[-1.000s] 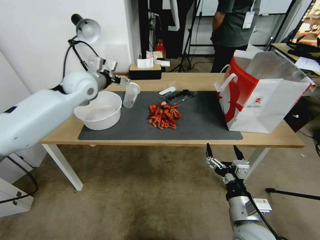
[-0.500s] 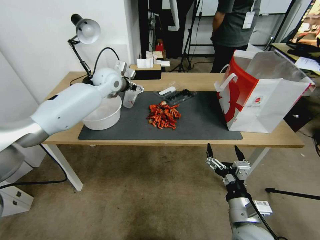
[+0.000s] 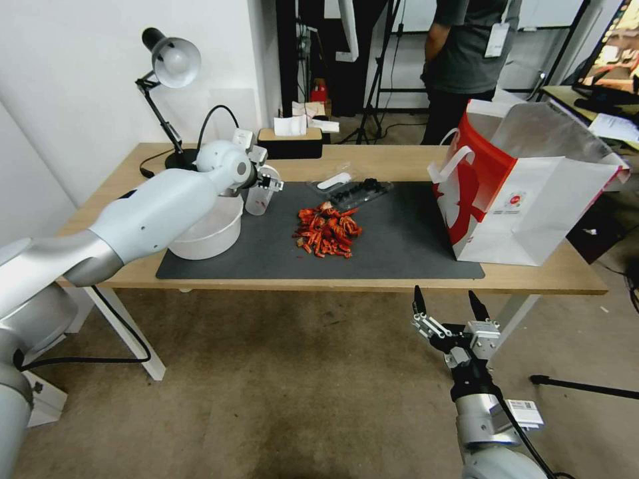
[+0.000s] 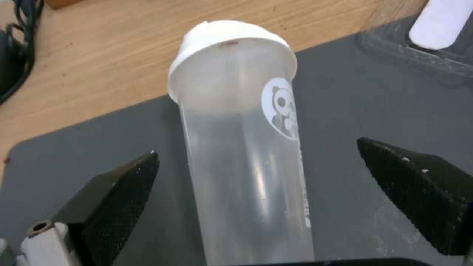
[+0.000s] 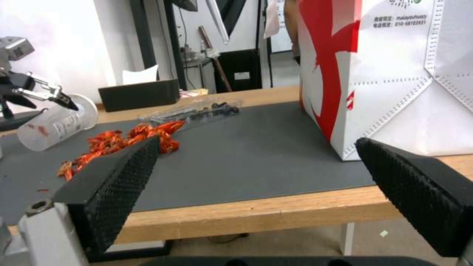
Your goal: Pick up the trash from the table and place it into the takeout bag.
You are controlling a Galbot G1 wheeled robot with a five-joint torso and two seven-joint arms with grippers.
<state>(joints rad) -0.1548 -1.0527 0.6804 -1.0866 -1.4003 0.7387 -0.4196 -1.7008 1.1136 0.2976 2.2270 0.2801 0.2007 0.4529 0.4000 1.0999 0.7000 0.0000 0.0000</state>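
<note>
The cup [image 4: 241,147] stood at the mat's [image 3: 399,246] upper-left corner, left of centre in your head view, between the spread fingers of your left gripper [image 4: 256,192], not yet touched, while your right gripper [image 3: 447,305] hung open in front of the table [image 3: 546,279], lower right.

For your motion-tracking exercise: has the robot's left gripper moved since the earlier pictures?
Yes. Judged against the desk lamp, the left gripper has swung rightward and down, from beside the lamp to the clear plastic cup, which it now straddles with open jaws.
</note>
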